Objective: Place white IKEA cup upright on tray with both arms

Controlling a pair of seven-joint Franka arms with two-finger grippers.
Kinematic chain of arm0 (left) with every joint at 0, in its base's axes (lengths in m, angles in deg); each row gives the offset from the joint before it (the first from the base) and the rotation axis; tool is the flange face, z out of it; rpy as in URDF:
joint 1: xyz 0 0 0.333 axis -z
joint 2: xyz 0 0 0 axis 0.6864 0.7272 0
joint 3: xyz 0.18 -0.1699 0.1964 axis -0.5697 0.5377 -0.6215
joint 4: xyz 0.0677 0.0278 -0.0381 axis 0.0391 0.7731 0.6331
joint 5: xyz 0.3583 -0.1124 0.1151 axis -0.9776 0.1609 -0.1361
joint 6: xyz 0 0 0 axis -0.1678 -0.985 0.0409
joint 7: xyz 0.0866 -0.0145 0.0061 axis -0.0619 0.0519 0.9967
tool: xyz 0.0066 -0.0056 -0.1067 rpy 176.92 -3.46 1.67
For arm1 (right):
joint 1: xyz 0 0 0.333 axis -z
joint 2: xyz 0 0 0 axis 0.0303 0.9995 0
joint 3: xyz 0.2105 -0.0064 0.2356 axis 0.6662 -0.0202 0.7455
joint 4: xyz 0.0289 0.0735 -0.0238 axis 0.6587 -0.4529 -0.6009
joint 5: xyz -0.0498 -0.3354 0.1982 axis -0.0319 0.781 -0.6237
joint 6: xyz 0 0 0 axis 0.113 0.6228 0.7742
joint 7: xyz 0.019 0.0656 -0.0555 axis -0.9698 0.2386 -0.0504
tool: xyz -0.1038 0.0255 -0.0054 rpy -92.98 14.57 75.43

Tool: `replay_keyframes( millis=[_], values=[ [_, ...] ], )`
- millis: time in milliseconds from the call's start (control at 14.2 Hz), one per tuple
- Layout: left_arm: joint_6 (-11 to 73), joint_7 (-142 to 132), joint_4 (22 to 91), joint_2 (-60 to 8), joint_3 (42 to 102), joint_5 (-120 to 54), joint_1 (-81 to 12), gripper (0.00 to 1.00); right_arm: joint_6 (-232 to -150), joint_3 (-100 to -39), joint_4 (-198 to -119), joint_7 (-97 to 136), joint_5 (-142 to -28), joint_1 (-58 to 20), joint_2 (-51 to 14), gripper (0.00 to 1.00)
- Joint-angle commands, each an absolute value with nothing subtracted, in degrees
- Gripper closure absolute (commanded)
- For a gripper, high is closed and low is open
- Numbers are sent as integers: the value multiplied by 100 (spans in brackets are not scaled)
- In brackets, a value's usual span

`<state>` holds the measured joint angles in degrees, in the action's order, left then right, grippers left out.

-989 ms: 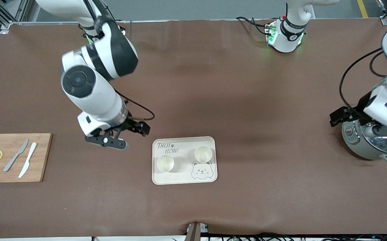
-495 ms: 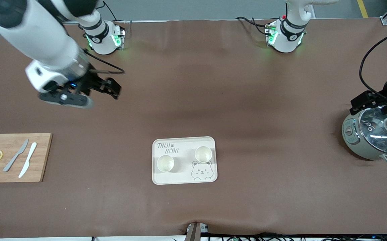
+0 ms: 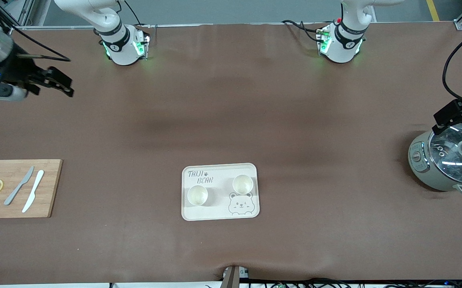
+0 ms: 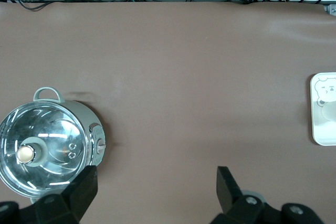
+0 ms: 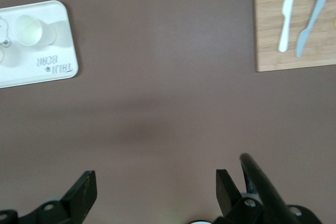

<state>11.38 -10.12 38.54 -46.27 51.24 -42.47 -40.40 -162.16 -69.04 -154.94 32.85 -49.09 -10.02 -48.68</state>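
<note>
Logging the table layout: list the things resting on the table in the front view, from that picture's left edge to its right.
Wooden cutting board → cream rectangular tray holding two white cups → grey cooking pot with glass lid.

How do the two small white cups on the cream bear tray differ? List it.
The cup beside the bear drawing sits farther from the front camera and toward the left arm's end of the cream rectangular tray; the cup under the lettering sits nearer and toward the right arm's end. The first stands just above the bear face, the second below "TAIJI BEAR". Both are upright, open-topped, alike in size, and apart.
</note>
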Motion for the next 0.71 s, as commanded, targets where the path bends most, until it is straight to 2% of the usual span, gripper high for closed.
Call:
replay_keyframes(
  millis=[0,141,636],
  values=[
    [875,-1073,3591,-4560,5154,-4191,-4132,0,-16366,-6796,-15742,2480,-4851,-159,-5085,0],
    [875,-1073,3591,-4560,5154,-4208,-4123,0,-16393,-6796,-15742,2363,-4851,80,-5076,0],
    [875,-1073,3591,-4560,5145,-4235,-4132,0,-16393,-6796,-15707,2371,-4780,143,-5050,0]
  ],
)
